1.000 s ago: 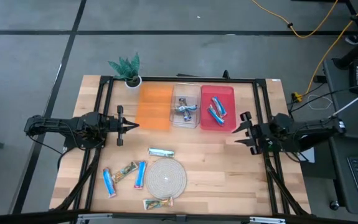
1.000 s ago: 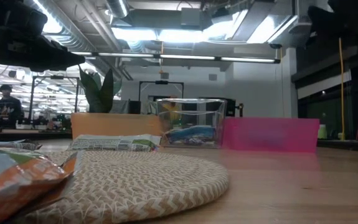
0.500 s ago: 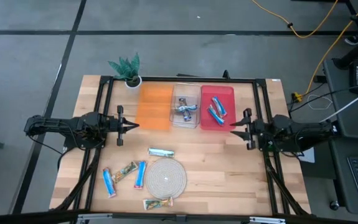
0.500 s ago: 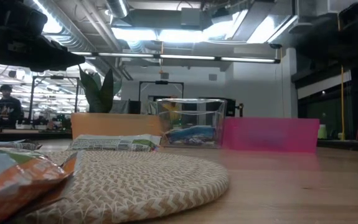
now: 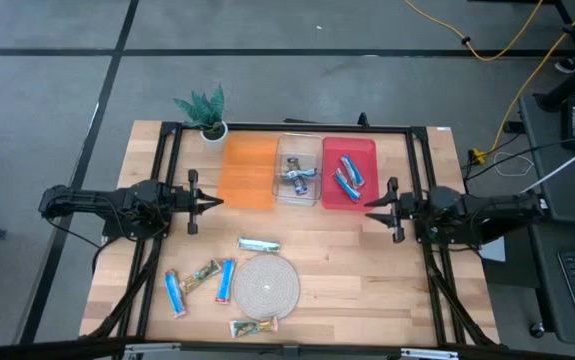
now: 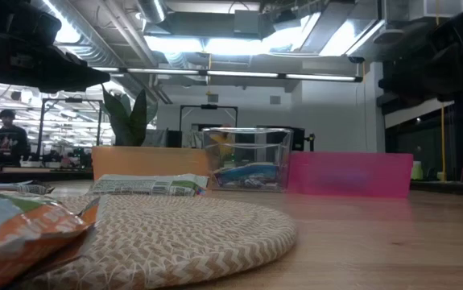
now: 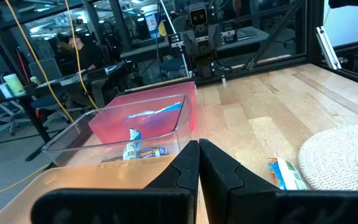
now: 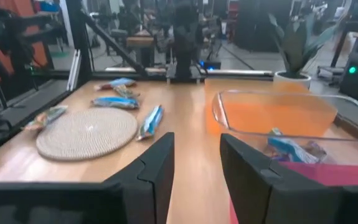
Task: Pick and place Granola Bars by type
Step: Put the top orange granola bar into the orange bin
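Note:
Five bars lie loose on the table in the high view: a silvery-green one [image 5: 259, 244], two blue ones [image 5: 174, 293] [image 5: 226, 281], a green-and-tan one [image 5: 202, 276], and another [image 5: 252, 326] against the near edge of the woven mat [image 5: 268, 284]. Silvery-blue bars [image 5: 297, 177] lie in the clear bin and blue bars [image 5: 347, 175] in the red bin. My left gripper [image 5: 217, 202] [image 7: 198, 152] hovers shut near the orange bin [image 5: 247, 172]. My right gripper [image 5: 371, 210] [image 8: 196, 149] hovers open by the red bin's near right corner.
Three bins stand in a row at the far side: orange, clear [image 5: 299, 150] and red [image 5: 367, 150]. A small potted plant [image 5: 207, 112] stands at the far left corner. A black frame [image 5: 297, 128] runs round the table. Bare wood [image 5: 367, 280] lies right of the mat.
My right gripper has moved a little toward the table's left edge, closer to the red bin, and stays open. The left arm and the bars have kept still.

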Robot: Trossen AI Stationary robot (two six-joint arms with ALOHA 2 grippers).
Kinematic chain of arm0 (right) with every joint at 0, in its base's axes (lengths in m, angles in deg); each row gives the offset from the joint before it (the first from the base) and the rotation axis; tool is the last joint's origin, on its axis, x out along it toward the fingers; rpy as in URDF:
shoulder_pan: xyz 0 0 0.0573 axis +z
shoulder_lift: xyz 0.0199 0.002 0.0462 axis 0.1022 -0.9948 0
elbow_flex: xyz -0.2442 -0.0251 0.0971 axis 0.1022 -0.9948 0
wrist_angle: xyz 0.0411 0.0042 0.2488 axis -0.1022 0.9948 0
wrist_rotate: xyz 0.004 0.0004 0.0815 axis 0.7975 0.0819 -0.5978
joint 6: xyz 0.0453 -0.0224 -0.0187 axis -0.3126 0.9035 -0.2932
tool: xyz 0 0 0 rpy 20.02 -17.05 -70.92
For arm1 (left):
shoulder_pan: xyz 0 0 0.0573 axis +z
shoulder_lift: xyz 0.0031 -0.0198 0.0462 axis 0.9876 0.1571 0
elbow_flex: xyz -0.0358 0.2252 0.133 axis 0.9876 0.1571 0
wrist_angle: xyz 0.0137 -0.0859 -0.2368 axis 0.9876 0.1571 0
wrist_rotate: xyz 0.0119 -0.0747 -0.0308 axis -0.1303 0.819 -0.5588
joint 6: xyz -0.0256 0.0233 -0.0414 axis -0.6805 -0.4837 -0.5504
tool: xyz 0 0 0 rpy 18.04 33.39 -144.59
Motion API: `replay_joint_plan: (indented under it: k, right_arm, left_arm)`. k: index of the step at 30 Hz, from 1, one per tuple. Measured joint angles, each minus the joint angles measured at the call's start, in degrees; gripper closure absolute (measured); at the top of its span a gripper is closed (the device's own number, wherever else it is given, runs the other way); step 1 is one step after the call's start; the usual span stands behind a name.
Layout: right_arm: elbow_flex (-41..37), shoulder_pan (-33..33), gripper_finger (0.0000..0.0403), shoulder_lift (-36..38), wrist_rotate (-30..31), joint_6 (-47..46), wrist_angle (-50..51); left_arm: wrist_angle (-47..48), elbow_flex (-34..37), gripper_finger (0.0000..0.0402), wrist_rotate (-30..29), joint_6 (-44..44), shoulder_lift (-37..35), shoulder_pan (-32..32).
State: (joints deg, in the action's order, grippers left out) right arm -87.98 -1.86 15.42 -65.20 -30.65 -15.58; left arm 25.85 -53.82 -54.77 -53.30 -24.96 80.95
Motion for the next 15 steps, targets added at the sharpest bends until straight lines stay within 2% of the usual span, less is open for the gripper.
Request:
replay_joint_plan:
  k: [3, 9, 15]
  right_arm:
    - [0.0, 0.0, 0.0271, -2.0, -0.4, 1.1, 0.1]
    - [0.0, 0.0, 0.0271, -3.1, -0.4, -6.5, -0.2]
    - [0.0, 0.0, 0.0271, -3.1, -0.4, -3.3, -0.1]
  left_arm:
    - [0.0, 0.0, 0.0398, 0.0, 0.0, 0.0, 0.0]
    - [0.0, 0.0, 0.0398, 0.0, 0.0, 0.0, 0.0]
    - [0.0, 0.0, 0.0398, 0.0, 0.0, 0.0, 0.0]
